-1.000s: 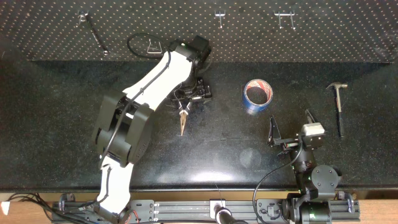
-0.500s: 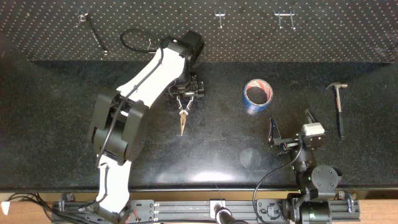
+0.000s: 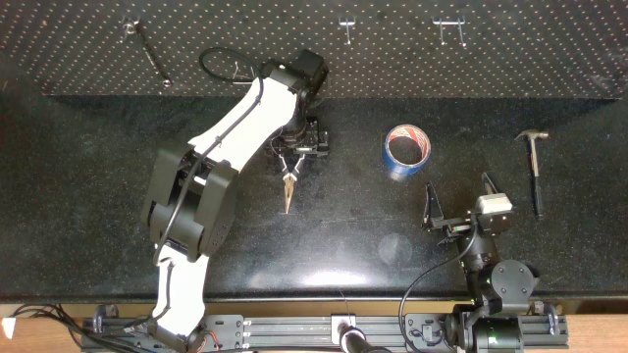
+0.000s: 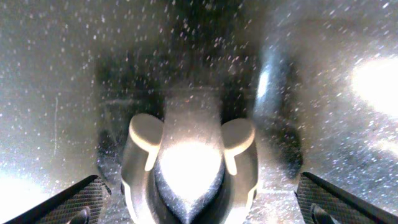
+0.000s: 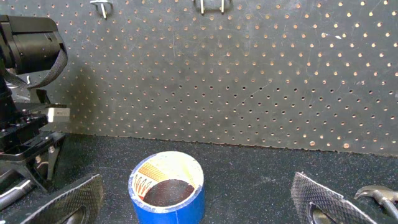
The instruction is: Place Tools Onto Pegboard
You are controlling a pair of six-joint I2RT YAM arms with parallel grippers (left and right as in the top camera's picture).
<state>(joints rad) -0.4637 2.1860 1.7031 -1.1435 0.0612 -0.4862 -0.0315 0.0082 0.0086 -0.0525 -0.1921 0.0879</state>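
Grey-handled needle-nose pliers (image 3: 287,186) lie on the black worktop, tip toward the front edge. My left gripper (image 3: 296,152) hangs low over their handle end. In the left wrist view the two pale handles (image 4: 146,140) lie between the wide-open fingers (image 4: 74,199), which do not touch them. A blue tape roll (image 3: 406,150) lies right of centre and also shows in the right wrist view (image 5: 166,186). The hammer (image 3: 534,169) rests at the far right. My right gripper (image 3: 457,201) stands open and empty near the front.
The pegboard (image 3: 412,59) runs along the back. A wrench (image 3: 149,54) hangs on it at the left, and bare metal hooks (image 3: 346,29) (image 3: 449,31) sit to the right. A black cable loop (image 3: 221,69) lies by the left arm.
The left arm's wrist has shifted slightly toward the pegboard and settled over the pliers' handles. The pliers, tape, hammer and right arm have not moved.
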